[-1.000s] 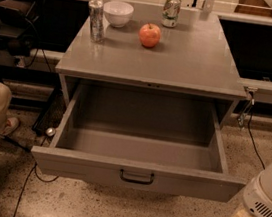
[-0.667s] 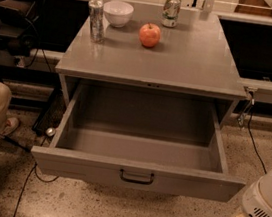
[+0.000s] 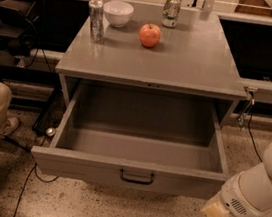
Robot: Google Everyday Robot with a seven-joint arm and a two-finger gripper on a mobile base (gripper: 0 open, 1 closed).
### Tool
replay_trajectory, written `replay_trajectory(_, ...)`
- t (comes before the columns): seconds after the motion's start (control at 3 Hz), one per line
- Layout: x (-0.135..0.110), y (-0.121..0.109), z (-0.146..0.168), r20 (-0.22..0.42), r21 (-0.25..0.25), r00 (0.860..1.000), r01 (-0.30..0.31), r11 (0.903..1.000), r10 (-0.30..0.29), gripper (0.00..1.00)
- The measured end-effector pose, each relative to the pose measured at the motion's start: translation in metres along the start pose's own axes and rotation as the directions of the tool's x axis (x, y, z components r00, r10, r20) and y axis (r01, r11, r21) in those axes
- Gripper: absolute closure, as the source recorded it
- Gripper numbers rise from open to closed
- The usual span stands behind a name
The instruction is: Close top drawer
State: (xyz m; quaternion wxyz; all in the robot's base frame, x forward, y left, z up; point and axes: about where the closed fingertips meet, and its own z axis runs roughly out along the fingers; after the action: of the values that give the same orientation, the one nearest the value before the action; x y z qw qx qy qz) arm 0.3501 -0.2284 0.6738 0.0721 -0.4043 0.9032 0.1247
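Top drawer point(image 3: 92, 167) hangs pulled far out of the cabinet point(image 3: 192, 68), its front facing you.
Its long axis runs left to right across your view, with the loop handle point(image 3: 136, 177) at the centre of the front and the inside bare. Your gripper point(image 3: 215, 211) sits low at the right, just beside the drawer's front right corner; you cannot tell whether it is released or clenched. An apple point(image 3: 150, 35), a bowl point(image 3: 118, 13) and two cans rest on the cabinet.
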Motion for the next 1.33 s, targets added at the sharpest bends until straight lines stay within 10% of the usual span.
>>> replay_trajectory(0.67, -0.086, -0.016, 0.026, 0.206, 0.021, 0.974, 0.089, 0.9958, -0.092, 1.0)
replay_trajectory(1.33, -0.121, -0.021, 0.036, 0.272, 0.021, 0.953, 0.132, 0.991, -0.133, 1.0)
